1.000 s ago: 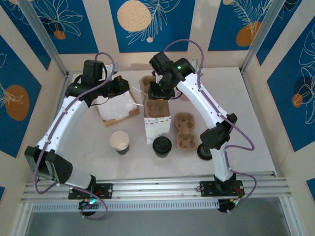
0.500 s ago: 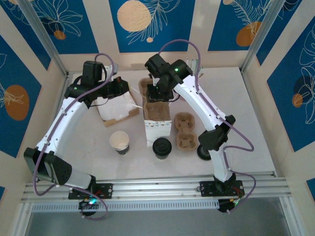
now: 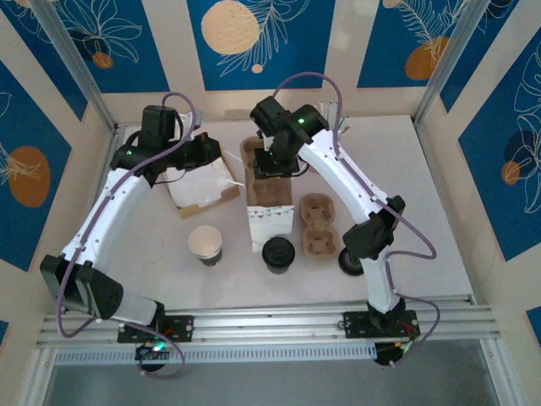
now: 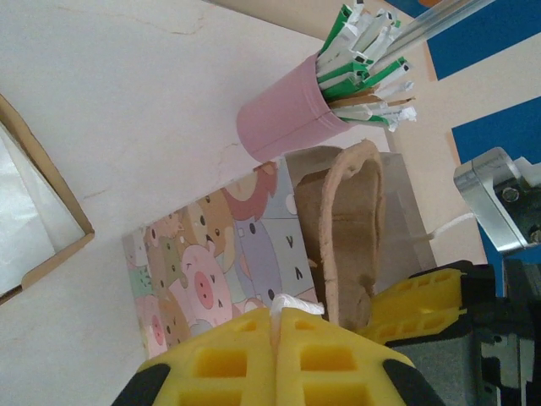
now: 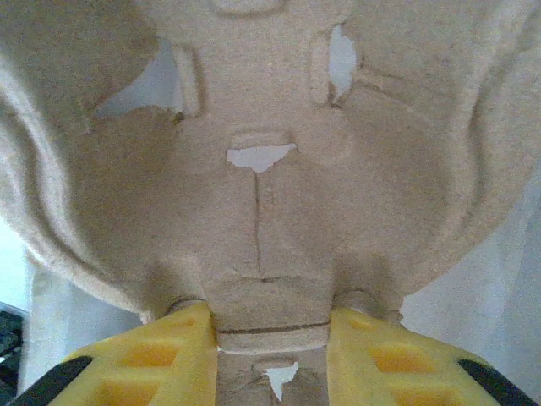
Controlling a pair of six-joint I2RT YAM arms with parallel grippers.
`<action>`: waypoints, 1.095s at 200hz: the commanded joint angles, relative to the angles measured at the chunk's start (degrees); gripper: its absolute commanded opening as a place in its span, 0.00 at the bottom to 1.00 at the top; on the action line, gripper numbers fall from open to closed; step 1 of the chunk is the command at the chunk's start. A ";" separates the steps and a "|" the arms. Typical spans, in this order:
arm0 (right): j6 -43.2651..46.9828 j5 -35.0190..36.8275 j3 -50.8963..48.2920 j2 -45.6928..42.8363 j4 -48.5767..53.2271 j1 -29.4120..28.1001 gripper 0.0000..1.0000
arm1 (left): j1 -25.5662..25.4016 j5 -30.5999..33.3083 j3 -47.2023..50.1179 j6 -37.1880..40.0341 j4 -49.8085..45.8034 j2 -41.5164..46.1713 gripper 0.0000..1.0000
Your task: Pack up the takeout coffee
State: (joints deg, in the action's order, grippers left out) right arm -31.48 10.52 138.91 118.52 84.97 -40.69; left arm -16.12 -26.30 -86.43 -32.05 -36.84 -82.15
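White tabletop [image 3: 439,169]: pig-print bag [image 4: 211,279]; right hand [image 5: 269,342] clamps pulp tray [image 5: 262,194].

Matt pulp carrier [image 5: 262,169], plastic-lidded takeout coffee [image 3: 278,251]

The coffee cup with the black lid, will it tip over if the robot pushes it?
Probably not easily: the takeout coffee stands upright on the table and looks squat, so a low push would likely slide it. A push up high might tip it. Its sides look like paper, so they could dent if squeezed hard.
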 commanded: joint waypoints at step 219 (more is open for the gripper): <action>3.09 -4.72 -2.11 -5.19 4.27 2.53 0.35 | 1.21 7.88 -24.35 16.34 -12.77 -10.44 1.00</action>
State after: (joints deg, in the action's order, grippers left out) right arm -29.34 7.27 134.28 112.42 86.50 -38.85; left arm -15.59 -15.68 -108.18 -20.34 -44.95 -87.29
